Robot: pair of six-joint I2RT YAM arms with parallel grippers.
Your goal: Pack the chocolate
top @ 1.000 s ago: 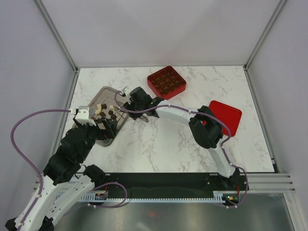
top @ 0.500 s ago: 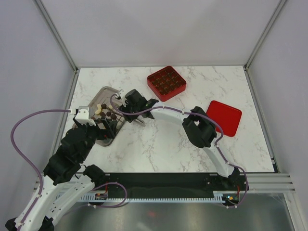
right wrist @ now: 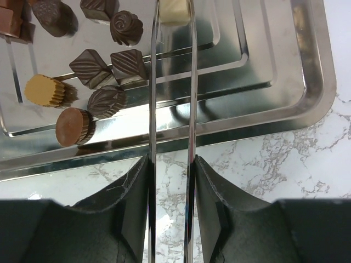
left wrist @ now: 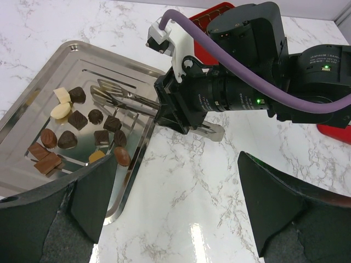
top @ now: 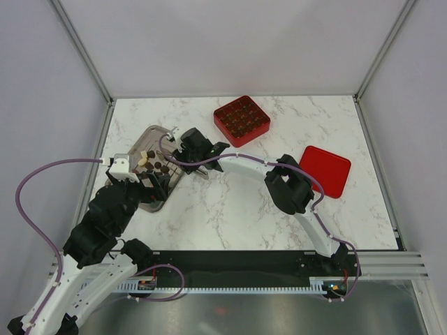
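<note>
Marble under a tray of brown and cream chocolate; right fingers clamp tongs, left fingers gape empty.

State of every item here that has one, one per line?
Left pincer: open, empty.
Right pincer: shut on tongs.
Tongs: arms slightly apart over tray, a cream chocolate between them.
Other chocolate: loose on tray.
Box: open.
Lid: off, flat on table.
</note>
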